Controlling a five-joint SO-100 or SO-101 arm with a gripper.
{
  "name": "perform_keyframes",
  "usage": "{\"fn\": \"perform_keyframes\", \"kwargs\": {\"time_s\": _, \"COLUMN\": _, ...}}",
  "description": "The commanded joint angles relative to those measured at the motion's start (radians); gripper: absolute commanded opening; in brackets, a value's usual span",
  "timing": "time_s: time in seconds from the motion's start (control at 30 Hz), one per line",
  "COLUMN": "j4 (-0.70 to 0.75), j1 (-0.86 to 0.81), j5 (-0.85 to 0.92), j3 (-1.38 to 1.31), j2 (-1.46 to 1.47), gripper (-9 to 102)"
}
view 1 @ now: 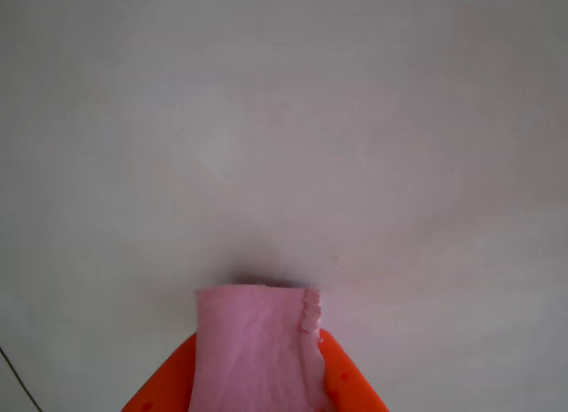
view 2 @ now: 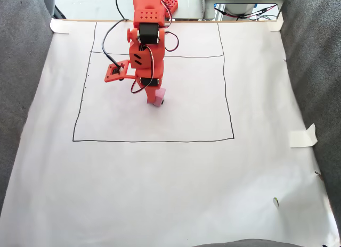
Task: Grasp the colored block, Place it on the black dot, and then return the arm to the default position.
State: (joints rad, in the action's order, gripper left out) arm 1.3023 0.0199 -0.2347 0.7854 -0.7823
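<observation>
Block (view 1: 253, 350): one pink cube, clamped between your two orange jaws; gripper (view 2: 155, 99) sits over one black dot (view 1: 262, 278); no writing readable.

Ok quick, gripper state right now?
Gripper: closed on the pink block, orange jaws on both sides, low over the paper.

My arm (view 2: 144, 39) reaches out from its base at the top of the fixed view and folds steeply down, wrist pointing at the tabletop (view 2: 160, 178). My hand (view 2: 155, 100) sits low, just above the paper, inside the drawn square. In the other view my orange fingers (view 1: 351, 381) are clamped on both sides of the pink block (view 1: 253, 350).
</observation>
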Motion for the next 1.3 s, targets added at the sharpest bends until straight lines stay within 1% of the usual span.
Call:
{"fn": "perform_keyframes", "kwargs": {"time_s": 0.0, "j4": 0.008, "j1": 0.006, "j5": 0.028, "j3": -0.023, "j2": 0.003, "gripper": 0}}
{"fn": "perform_keyframes", "kwargs": {"time_s": 0.2, "j4": 0.029, "j1": 0.009, "j5": 0.051, "j3": -0.023, "j2": -0.002, "gripper": 1}}
{"fn": "perform_keyframes", "kwargs": {"time_s": 0.3, "j4": 0.035, "j1": 0.009, "j5": 0.055, "j3": -0.023, "j2": -0.008, "gripper": 12}}
{"fn": "perform_keyframes", "kwargs": {"time_s": 0.53, "j4": 0.051, "j1": 0.006, "j5": 0.074, "j3": -0.023, "j2": -0.011, "gripper": 25}}
{"fn": "perform_keyframes", "kwargs": {"time_s": 0.73, "j4": 0.066, "j1": 0.005, "j5": 0.097, "j3": -0.017, "j2": -0.015, "gripper": 33}}
{"fn": "perform_keyframes", "kwargs": {"time_s": 0.8, "j4": 0.075, "j1": 0.006, "j5": 0.101, "j3": -0.006, "j2": -0.031, "gripper": 38}}
{"fn": "perform_keyframes", "kwargs": {"time_s": 0.9, "j4": 0.067, "j1": 0.006, "j5": 0.095, "j3": 0.04, "j2": -0.092, "gripper": 42}}
{"fn": "perform_keyframes", "kwargs": {"time_s": 1.03, "j4": 0.071, "j1": 0.008, "j5": 0.1, "j3": 0.097, "j2": -0.183, "gripper": 45}}
{"fn": "perform_keyframes", "kwargs": {"time_s": 1.1, "j4": 0.049, "j1": 0.008, "j5": 0.104, "j3": 0.156, "j2": -0.249, "gripper": 47}}
{"fn": "perform_keyframes", "kwargs": {"time_s": 1.27, "j4": 0.028, "j1": 0.017, "j5": 0.117, "j3": 0.282, "j2": -0.423, "gripper": 46}}
